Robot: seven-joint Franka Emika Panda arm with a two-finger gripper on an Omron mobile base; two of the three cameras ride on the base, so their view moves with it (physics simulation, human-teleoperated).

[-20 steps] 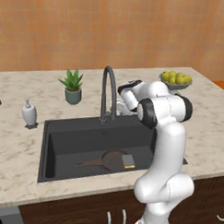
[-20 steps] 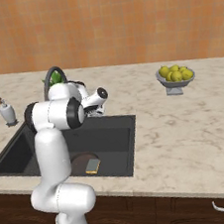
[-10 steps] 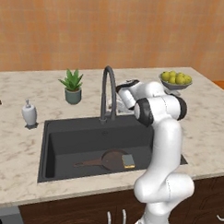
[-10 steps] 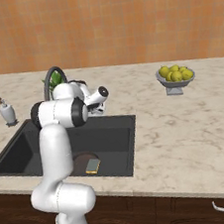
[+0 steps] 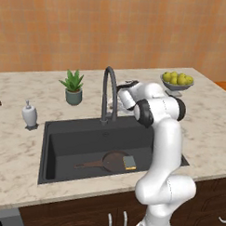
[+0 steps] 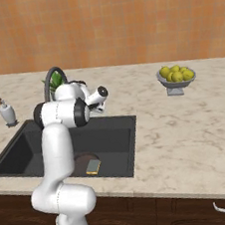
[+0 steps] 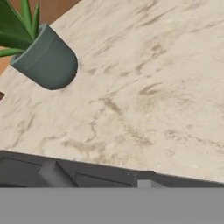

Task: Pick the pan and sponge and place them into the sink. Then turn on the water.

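Note:
The dark pan [image 5: 109, 162] lies on the floor of the sink [image 5: 62, 145], its thin handle pointing left. The yellow sponge [image 5: 129, 162] rests at the pan's right rim, and both also appear from the other side as pan [image 6: 82, 163] and sponge [image 6: 93, 166]. My gripper [image 5: 116, 99] hovers over the counter just behind the arched dark faucet [image 5: 109, 91], close to its neck. Its fingers are too small and too hidden to read. No water falls from the spout.
A potted plant [image 5: 73, 87] stands behind the sink's left half, also seen as plant [image 7: 46, 59]. A soap dispenser [image 5: 29, 115] sits at the sink's left. A bowl of lemons [image 5: 177, 80] is at the far right. The sink's back rim [image 7: 87, 173] lies below the hand.
The hand has edged slightly left toward the faucet neck. Pan and sponge have not moved.

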